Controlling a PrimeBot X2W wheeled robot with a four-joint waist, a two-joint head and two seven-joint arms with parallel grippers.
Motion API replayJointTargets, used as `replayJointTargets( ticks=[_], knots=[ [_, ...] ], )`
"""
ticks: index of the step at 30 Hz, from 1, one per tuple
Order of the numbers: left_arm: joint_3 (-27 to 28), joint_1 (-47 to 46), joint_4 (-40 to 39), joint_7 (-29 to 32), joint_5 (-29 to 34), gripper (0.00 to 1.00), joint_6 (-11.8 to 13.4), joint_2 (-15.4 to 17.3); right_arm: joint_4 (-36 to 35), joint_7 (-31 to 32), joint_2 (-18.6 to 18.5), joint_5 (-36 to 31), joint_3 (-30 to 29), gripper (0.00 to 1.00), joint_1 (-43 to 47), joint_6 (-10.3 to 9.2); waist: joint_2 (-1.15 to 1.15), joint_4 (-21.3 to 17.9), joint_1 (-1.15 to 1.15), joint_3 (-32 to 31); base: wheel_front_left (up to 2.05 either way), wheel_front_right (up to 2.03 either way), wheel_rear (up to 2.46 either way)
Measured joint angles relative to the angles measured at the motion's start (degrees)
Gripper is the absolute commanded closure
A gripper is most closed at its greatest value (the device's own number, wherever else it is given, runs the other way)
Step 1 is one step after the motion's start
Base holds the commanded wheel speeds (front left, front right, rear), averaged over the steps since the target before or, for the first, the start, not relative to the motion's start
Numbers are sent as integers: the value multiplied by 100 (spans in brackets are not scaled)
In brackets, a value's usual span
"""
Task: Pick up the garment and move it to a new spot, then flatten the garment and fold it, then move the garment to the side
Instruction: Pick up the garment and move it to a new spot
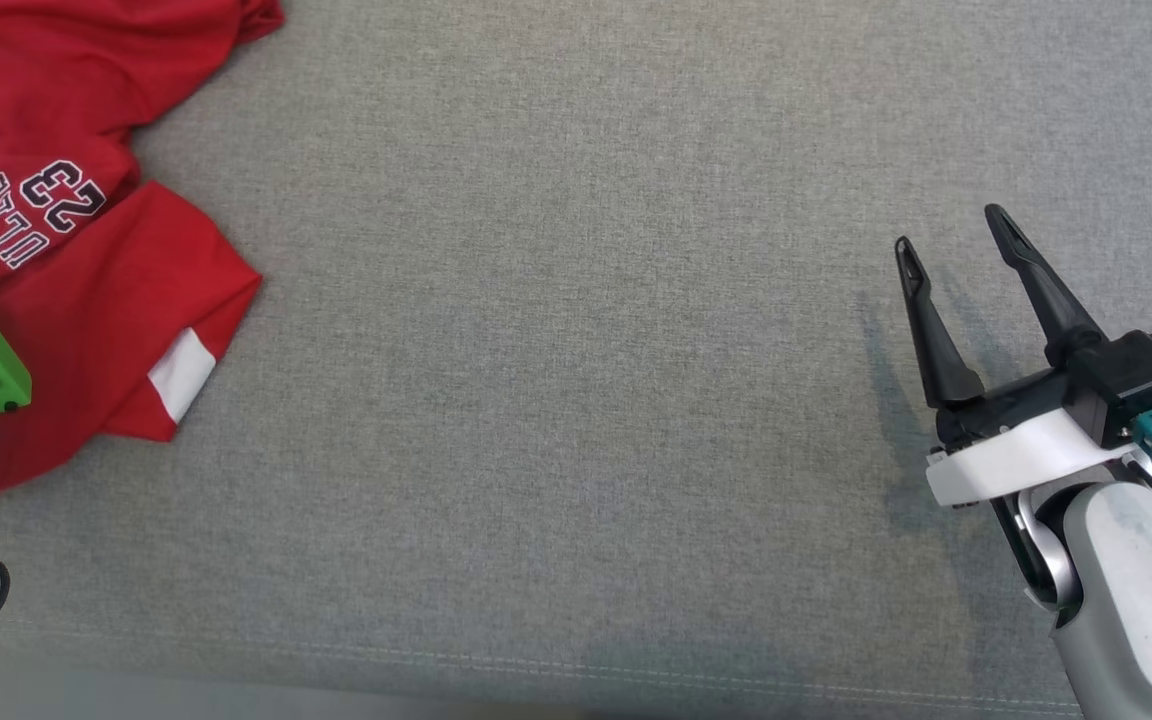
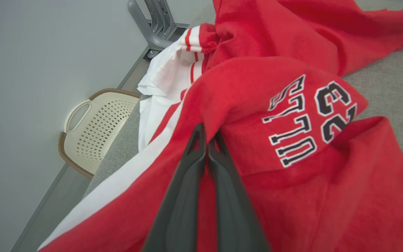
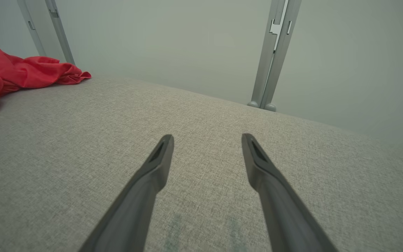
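The garment (image 1: 86, 250) is a red jersey with white trim and dark "23" lettering, lying crumpled at the far left of the grey fabric surface (image 1: 576, 350). In the left wrist view my left gripper (image 2: 206, 132) has its two dark fingers pressed together, their tips pinching a fold of the garment (image 2: 292, 182) beside the lettering. My right gripper (image 1: 951, 230) stands open over bare fabric at the right, far from the jersey. The right wrist view shows its fingers apart (image 3: 206, 140) with nothing between them, and the garment (image 3: 19, 73) off to the far left.
A cream perforated basket (image 2: 96, 126) stands on the floor beyond the surface's left edge. Grey metal frame legs (image 2: 156, 24) and posts (image 3: 275, 52) stand along the pale wall. The surface's front seam (image 1: 536, 665) runs along the bottom of the head view.
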Motion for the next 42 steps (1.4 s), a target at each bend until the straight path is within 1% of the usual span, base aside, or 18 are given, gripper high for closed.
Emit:
replayJointTargets(
  ticks=[2, 5, 11, 16, 19, 21, 24, 29, 30, 34, 36, 39, 42],
  knots=[
    [-31, -40, -4, -115, 0, 100, -62, 9, 41, -2, 16, 2, 4, 0, -1, 0, 0, 26, 0, -58, 0, 0, 0],
    [-64, -167, -78, -342, -40, 100, -218, -7, 138, -9, 77, 35, 7, 0, -1, -2, 0, 65, 0, -169, 0, 0, 0],
    [-168, -482, -487, -890, -94, 100, -556, -93, 336, -59, 192, 104, 18, 0, -1, -52, 0, 132, 0, -469, 0, 0, 0],
    [-490, -561, -860, -1200, -29, 100, -675, -114, 495, -109, 328, 176, 3, 0, 3, -93, 0, 159, 0, -795, 0, 0, 0],
    [-689, -605, -1113, -1349, -19, 100, -732, -212, 575, -114, 376, 263, -14, 0, 15, -110, 0, 158, 0, -1007, 0, 0, 0],
    [-797, -665, -1268, -1395, -24, 100, -736, -333, 627, -121, 417, 303, -20, 0, 21, -145, 0, 150, 0, -1153, 0, 0, 0],
    [-973, -695, -1429, -1399, -73, 100, -788, -492, 709, -126, 536, 334, 0, 0, 34, -145, 0, 118, 0, -1376, 0, 0, 0],
    [-1195, -694, -1507, -1363, -104, 100, -792, -645, 823, -126, 634, 363, 52, 0, 120, -144, 0, 30, 0, -1667, 0, 0, 0],
    [-1279, -692, -1529, -1290, -154, 100, -792, -751, 876, -126, 706, 400, 116, 0, 208, -144, 0, -41, 0, -1806, 0, 0, 0],
    [-1403, -603, -1614, -1144, -350, 100, -792, -1028, 904, -126, 738, 420, 216, 0, 344, -142, 0, -268, 0, -2010, 0, 0, 0],
    [-1466, -460, -1635, -1072, -490, 100, -792, -1263, 903, -126, 740, 433, 237, 0, 399, -143, 0, -413, 0, -2080, 0, 0, 0],
    [-1711, -162, -1592, -978, -525, 100, -792, -1618, 886, -126, 757, 450, 270, 0, 419, -142, 0, -640, 0, -2153, 0, 0, 0],
    [-1881, 113, -1441, -925, -550, 100, -794, -1677, 837, -126, 766, 450, 310, 0, 435, -142, 0, -874, 0, -2194, 0, 0, 0]
  ],
)
